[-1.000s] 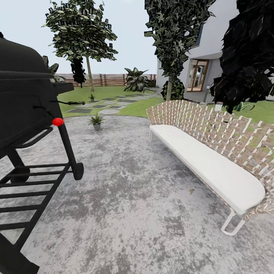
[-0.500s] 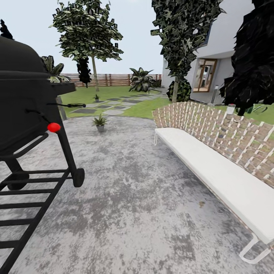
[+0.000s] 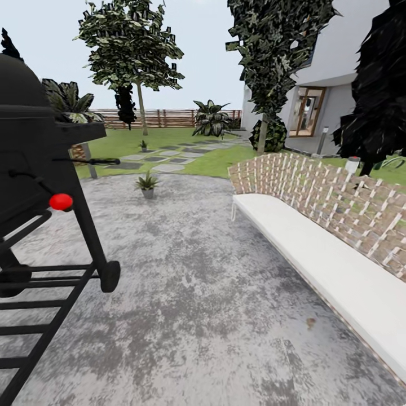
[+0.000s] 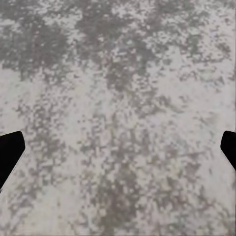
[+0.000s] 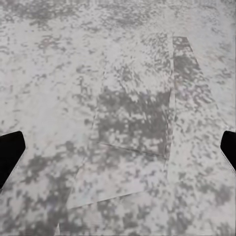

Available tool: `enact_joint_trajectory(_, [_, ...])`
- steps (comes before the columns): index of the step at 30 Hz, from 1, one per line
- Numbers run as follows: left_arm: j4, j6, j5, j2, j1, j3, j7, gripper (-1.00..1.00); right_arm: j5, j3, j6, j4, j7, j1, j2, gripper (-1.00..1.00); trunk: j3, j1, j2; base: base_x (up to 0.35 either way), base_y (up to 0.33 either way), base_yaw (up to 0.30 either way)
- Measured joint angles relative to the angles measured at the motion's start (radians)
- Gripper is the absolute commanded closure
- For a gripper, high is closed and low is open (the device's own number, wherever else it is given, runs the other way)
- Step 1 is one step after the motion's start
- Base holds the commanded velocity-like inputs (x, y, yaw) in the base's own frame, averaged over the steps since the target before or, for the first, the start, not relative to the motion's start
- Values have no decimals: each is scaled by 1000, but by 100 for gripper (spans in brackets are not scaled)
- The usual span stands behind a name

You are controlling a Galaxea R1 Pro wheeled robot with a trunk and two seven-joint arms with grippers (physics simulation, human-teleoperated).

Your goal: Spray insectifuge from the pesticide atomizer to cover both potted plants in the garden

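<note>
Grey paving (image 4: 118, 98) lay under both my hands (image 4: 118, 147) (image 5: 118, 147), spread open and empty. Nothing was sprayed yet: the potted plant (image 3: 147, 184) sat mid-left, untouched.

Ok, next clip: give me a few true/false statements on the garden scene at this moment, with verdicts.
1. A potted plant stands on the grey patio. True.
2. The black grill is right of the white bench. False: it is to its left.
3. The left claw holds the atomizer. False: its fingers are wide apart over bare paving.
4. A brown slatted fence runs behind the lawn. True.
5. The right claw is open. True.
</note>
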Motion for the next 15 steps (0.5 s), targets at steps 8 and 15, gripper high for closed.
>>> enact_joint_trajectory(8, [0,0,0,0,0,0,0,-100,-1,-1,0,0,0,0,0,-100,0,0,0,340,0,0])
enact_joint_trajectory(15, [0,0,0,0,0,0,0,-100,0,-1,-1,0,-1,0,0,-100,0,0,0,340,0,21])
